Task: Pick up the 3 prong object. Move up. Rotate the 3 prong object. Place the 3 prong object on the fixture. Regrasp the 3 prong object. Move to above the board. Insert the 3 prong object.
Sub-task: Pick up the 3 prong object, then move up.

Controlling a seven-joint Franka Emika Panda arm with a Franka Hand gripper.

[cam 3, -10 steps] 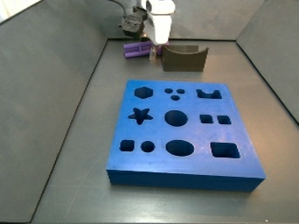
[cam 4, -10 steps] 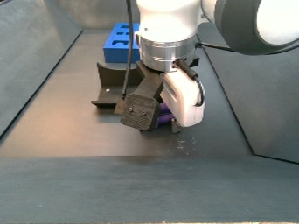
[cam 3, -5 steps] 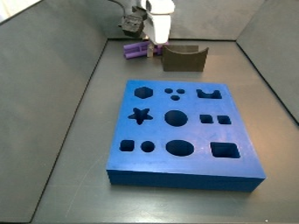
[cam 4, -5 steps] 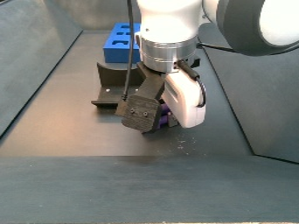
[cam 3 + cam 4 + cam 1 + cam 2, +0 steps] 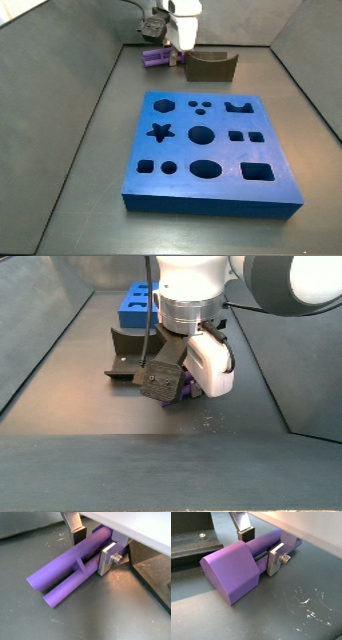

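purple 3 prong object (image 5: 70,577) lies between gripper (image 5: 93,543) fingers (image 5: 109,558) — floor-level.

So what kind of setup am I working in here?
Probably a lab test cell for insertion tasks: a dark floor with grey walls, a blue board of shaped cut-outs, and the fixture. The gripper is low at the purple 3 prong object, fingers either side.

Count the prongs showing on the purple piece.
2 on the 3 prong object: one nearer the fixture, one beside it, farther; the gripper straddles both. A third may be hidden.
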